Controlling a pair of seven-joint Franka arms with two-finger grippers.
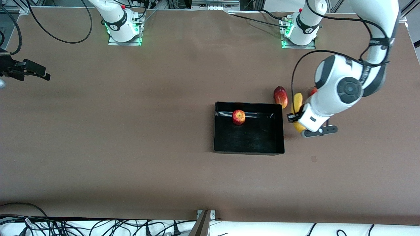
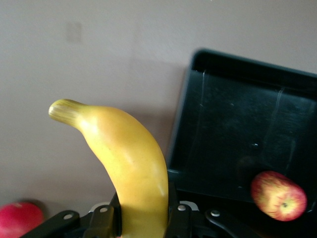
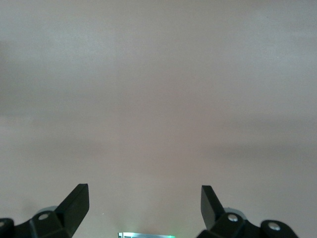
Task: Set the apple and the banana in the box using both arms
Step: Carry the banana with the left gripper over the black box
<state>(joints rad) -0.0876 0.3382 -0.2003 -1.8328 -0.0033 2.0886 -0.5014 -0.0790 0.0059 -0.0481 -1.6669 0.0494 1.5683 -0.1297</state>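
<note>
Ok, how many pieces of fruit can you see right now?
4. The apple lies in the box; the banana is in the left claw beside the box; a mango and a mostly hidden red fruit lie nearby.

My left gripper grips the banana beside the box, where the apple sits.

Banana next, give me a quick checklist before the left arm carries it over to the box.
1. Left hand shut on the banana: ok.
2. Banana lifted off the table: ok.
3. Box has bare floor for it: ok.
4. Apple already in the box: ok.
5. Right hand open, waiting at its own end of the table: ok.
6. Mango beside the banana, apart from the box: ok.
</note>
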